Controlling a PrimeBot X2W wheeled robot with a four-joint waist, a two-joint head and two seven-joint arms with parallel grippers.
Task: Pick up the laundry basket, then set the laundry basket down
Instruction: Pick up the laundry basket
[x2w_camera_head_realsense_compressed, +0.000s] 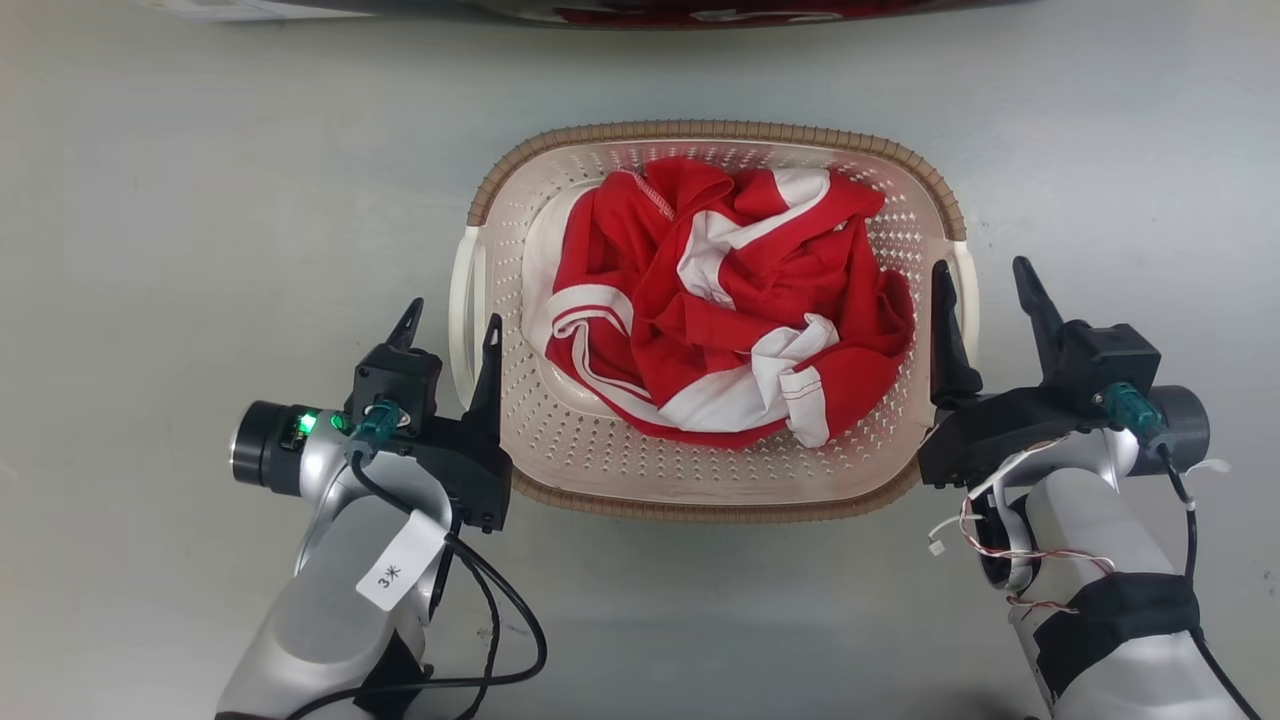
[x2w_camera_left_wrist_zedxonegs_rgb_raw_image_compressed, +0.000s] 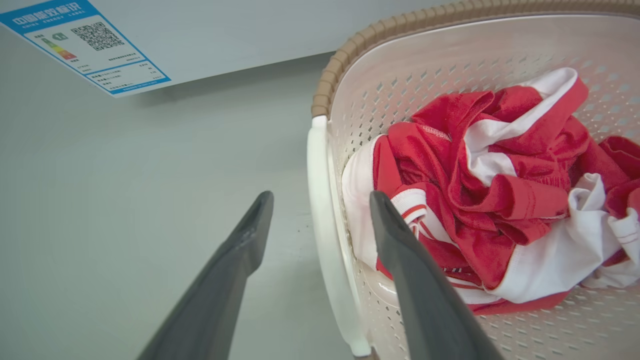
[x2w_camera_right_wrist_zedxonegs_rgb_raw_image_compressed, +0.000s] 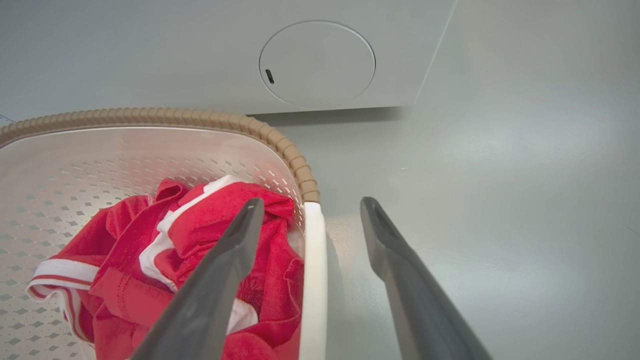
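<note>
Tag (x2w_camera_head_realsense_compressed: 400, 573) marked "3米" hangs below the left gripper (x2w_camera_head_realsense_compressed: 452, 314); it and the right gripper (x2w_camera_head_realsense_compressed: 981, 267), fingers spread wide, straddle the laundry basket (x2w_camera_head_realsense_compressed: 720, 135) handles (x2w_camera_head_realsense_compressed: 462, 300).

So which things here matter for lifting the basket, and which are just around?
Job: laundry basket; left tool, open; right tool, open.
Just there: red-and-white clothing in the basket; appliance behind, with energy label and round cover.

The label (x2w_camera_left_wrist_zedxonegs_rgb_raw_image_compressed: 85, 47) carries print too small to read. Red-and-white clothing (x2w_camera_head_realsense_compressed: 720, 330) hides most of the floor of the laundry basket (x2w_camera_head_realsense_compressed: 600, 455).
</note>
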